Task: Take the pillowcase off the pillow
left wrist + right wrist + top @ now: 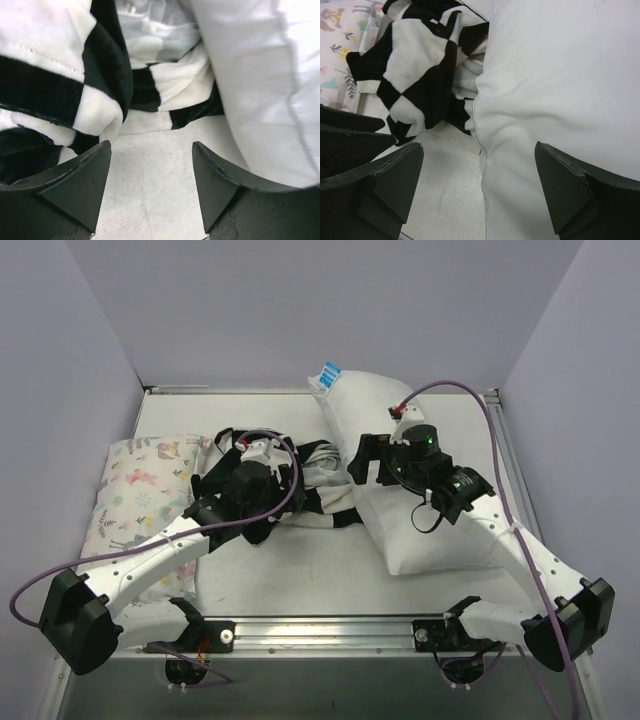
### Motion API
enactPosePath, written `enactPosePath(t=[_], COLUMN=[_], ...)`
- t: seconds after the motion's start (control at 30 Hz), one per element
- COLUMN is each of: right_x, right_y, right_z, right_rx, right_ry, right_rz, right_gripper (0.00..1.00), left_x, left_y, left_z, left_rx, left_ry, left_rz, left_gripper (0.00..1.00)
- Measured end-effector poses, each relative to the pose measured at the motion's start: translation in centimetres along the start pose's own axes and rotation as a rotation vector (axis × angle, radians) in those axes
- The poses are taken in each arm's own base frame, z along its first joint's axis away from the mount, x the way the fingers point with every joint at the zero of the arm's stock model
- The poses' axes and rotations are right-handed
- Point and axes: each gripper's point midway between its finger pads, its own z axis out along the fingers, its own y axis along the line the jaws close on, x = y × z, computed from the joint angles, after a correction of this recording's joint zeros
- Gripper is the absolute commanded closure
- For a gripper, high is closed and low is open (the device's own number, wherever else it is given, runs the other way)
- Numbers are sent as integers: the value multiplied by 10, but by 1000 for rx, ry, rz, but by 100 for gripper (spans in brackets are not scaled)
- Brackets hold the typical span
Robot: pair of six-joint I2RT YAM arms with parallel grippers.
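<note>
Two pincers spread wide, checkered cover heaped between them

Both grippers stand with jaws apart and nothing between the fingers. The pillowcase point(322, 492) lies crumpled on the table point(300, 565), between the floral pillow point(140, 490) and the pillow point(435, 535), touching the pillow's left edge. The left gripper point(280, 475) hangs over the heap; in its wrist view the folds lie just ahead and to the left of the fingertips, bare table between them. The right gripper point(365, 455) hovers at the pillow's left side, the white pillow under its right finger and the pillowcase ahead to the left.
</note>
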Motion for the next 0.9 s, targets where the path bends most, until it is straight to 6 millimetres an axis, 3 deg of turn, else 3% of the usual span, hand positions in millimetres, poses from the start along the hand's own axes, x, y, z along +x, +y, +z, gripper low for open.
enactPosePath(t=[0.23, 0.4, 0.6, 0.9], right_x=[-36, -37, -25, -18], right_y=[15, -6, -28, -33], right_z=[-59, -85, -106, -114], right_rx=[-50, 51, 136, 146], right_ry=[-103, -147, -169, -174], right_rz=[7, 30, 34, 33], right_gripper=[0, 0, 0, 0], left_x=[-30, -43, -50, -51], left_y=[-18, -23, -23, -21], left_z=[-28, -50, -72, -81], left_rx=[52, 75, 99, 104], left_ry=[-63, -93, -123, -131], left_rz=[38, 63, 73, 86], left_gripper=[25, 25, 25, 25])
